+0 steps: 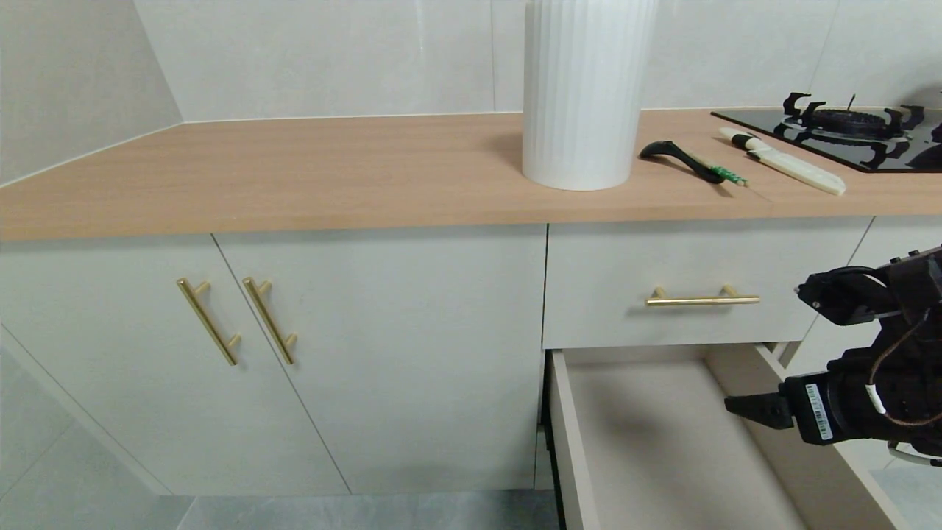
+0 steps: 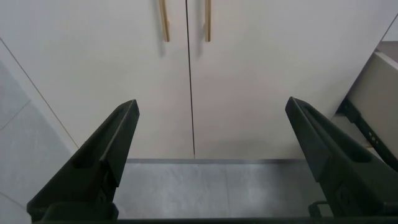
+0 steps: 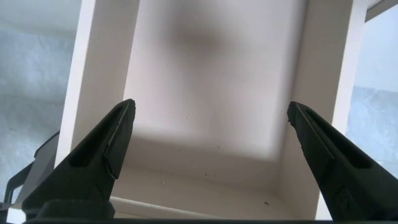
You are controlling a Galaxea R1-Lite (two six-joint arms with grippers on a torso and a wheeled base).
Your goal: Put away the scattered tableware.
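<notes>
Overhead, knife (image 1: pixel 784 160), black utensil (image 1: pixel 688 163) on counter (image 1: pixel 331 177); left end effector (image 2: pixel 211 106), right end effector (image 3: pixel 211 104) wide-open, empty.

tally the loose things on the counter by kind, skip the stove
white ribbed container: 1
black-handled utensil: 1
white knife: 1
green-ended chopsticks: 1 pair
total: 4
</notes>
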